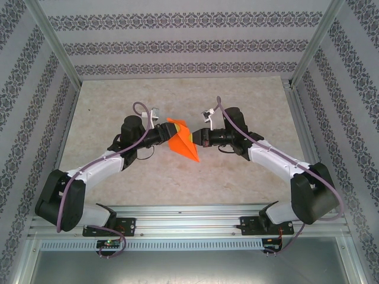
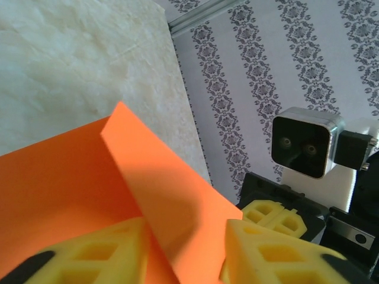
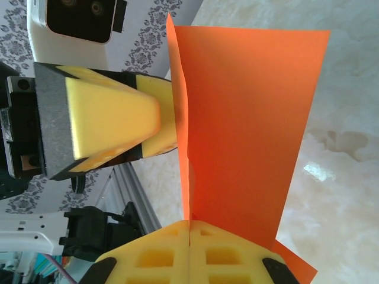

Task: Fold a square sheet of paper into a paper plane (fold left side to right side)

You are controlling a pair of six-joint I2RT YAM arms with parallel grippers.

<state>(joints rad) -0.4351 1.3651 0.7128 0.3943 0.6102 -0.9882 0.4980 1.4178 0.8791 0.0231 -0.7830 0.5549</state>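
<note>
Orange paper (image 1: 183, 144) was held above the table between both grippers.
The right gripper (image 3: 189, 228) was clenched on the paper's crease, and the left gripper (image 2: 186, 228) stood parted astride a raised fold. Beneath lay the mottled beige table (image 1: 177, 97), edged by aluminium rails (image 1: 177, 213) and grey floral-striped walls (image 1: 177, 23).

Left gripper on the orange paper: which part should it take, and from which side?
The raised flap of the paper, from the side opposite the right gripper, which pinches the fold. The flap stands edge-on between the fingers of the left gripper, so the pads would close on its flat faces.
</note>
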